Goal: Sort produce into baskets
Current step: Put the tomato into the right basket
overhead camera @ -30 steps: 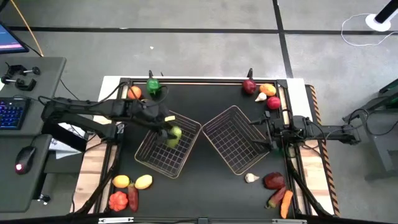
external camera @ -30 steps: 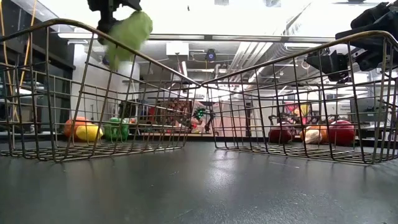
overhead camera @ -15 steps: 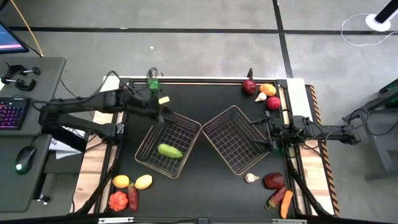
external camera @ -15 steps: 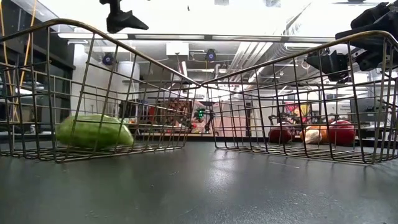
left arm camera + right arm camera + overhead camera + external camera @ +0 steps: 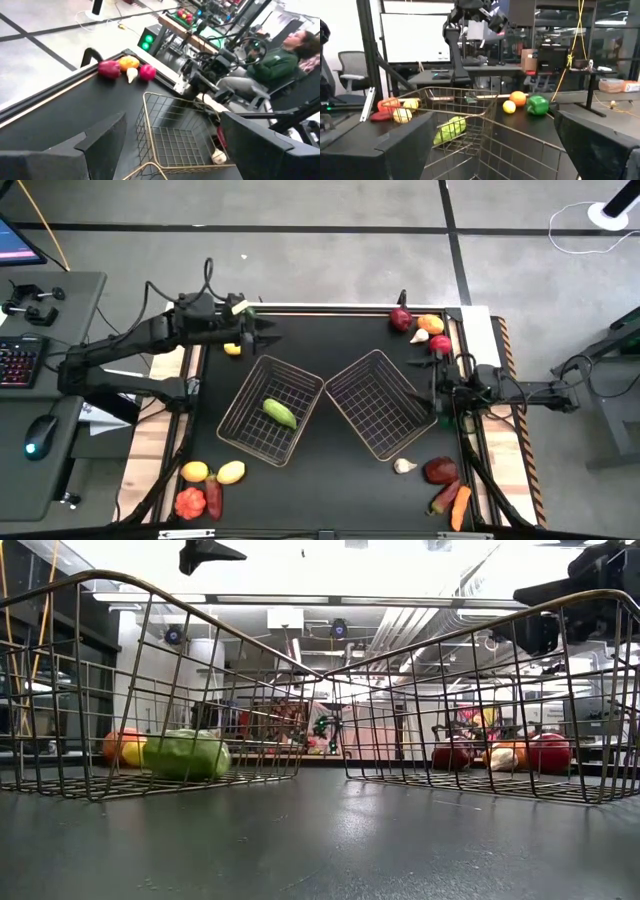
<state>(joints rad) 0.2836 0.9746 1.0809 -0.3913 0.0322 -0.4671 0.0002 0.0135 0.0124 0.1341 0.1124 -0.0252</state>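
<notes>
Both arms hover, left gripper (image 5: 262, 332) and right gripper (image 5: 437, 393) spread empty beside the baskets (image 5: 272, 410).

Left gripper (image 5: 268, 336) and right gripper (image 5: 436, 392): fingers apart, empty.

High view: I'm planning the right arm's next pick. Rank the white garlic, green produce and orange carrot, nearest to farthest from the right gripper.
1. White garlic, just in front of the right gripper.
2. Orange carrot, front right corner.
3. Green produce, inside the left basket.
</notes>
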